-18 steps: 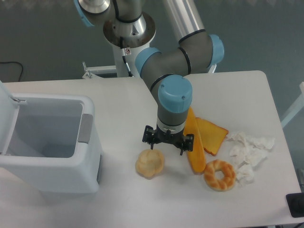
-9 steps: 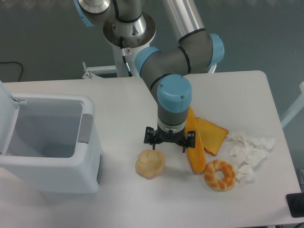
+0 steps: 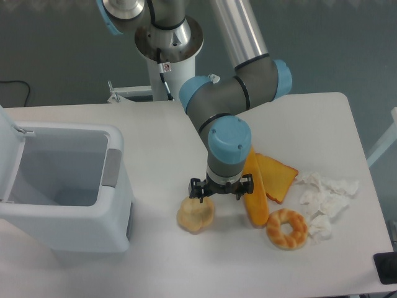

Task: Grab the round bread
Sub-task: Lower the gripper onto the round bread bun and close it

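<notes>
Round bread [image 3: 195, 215] lies just right of the bin [image 3: 62, 186]. Our gripper [image 3: 221, 190], fingers apart, sits up and right of the bread; we shift left to centre, then descend.

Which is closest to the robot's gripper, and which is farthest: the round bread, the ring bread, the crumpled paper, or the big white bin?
1. Round bread, just below-left of the gripper.
2. Ring bread, lower right.
3. Crumpled paper, right, and white bin, left: too close to call.
</notes>
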Controlling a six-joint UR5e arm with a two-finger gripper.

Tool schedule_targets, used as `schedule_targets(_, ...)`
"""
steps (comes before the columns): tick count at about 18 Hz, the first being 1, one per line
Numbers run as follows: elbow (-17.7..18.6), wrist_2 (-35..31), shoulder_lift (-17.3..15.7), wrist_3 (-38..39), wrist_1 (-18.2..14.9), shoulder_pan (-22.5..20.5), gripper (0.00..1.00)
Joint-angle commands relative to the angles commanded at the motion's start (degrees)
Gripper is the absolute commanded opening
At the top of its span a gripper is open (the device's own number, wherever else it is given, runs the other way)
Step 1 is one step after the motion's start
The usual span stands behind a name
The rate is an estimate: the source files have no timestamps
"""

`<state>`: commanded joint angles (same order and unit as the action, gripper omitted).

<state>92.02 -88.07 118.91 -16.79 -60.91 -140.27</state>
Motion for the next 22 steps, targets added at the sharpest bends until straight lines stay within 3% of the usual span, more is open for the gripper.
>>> schedule_targets(10,-0.88,4.58,2.99,2.64,0.18,0.79,1.0)
schedule_targets(14,-0.97,4.49,3.35,2.38,0.18,0.79,0.81)
schedule_targets(22,-2.73,4.4,3.61,1.85,0.35,0.79,0.81)
